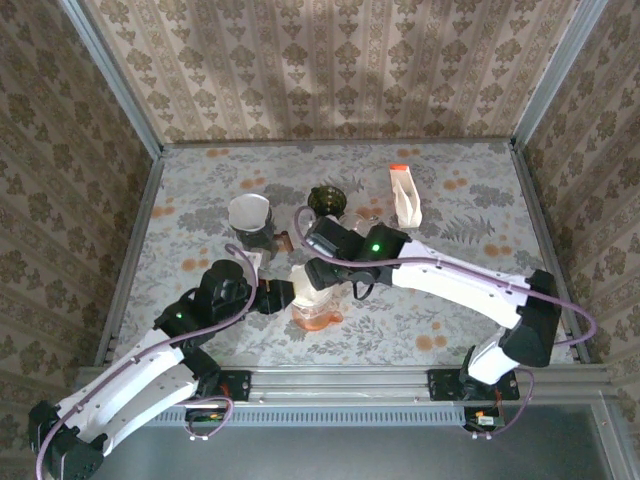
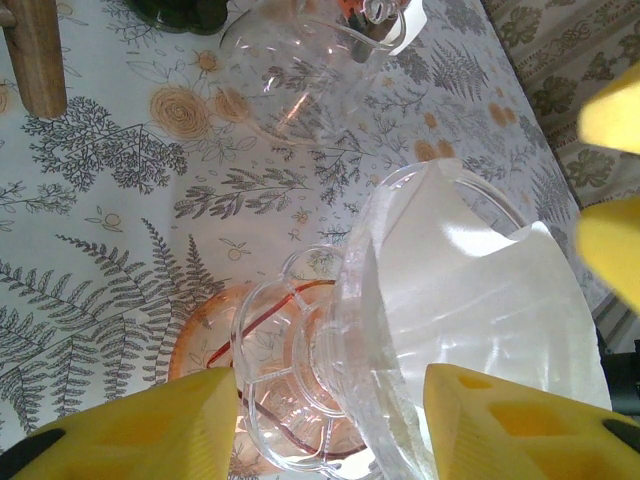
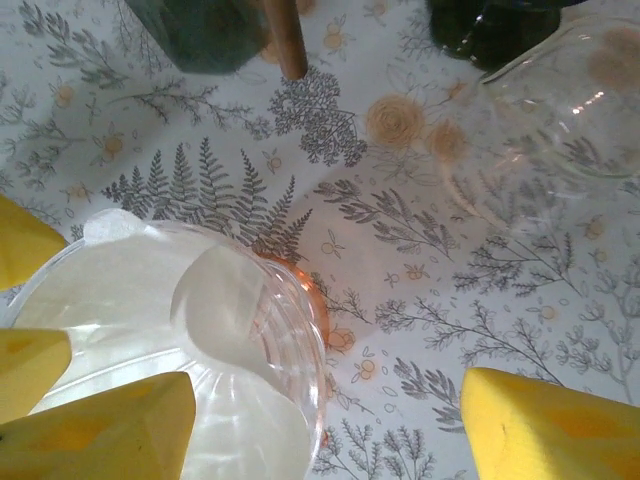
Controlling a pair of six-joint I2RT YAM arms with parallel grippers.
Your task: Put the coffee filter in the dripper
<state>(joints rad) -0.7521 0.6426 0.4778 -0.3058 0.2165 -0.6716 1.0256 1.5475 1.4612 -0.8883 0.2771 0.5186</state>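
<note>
The filter point(image 2: 480, 300) is seen seated inside the dripper point(image 1: 320, 314), at the lower centre of the top view. The left gripper point(image 2: 330, 410) is set astride the dripper (whether it is gripped cannot be told). The right gripper point(image 3: 325, 400) is spread wide beside the rim.

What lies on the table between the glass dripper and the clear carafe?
That stretch is bare: the right wrist view shows fern-printed tablecloth between the dripper and the carafe.
</note>
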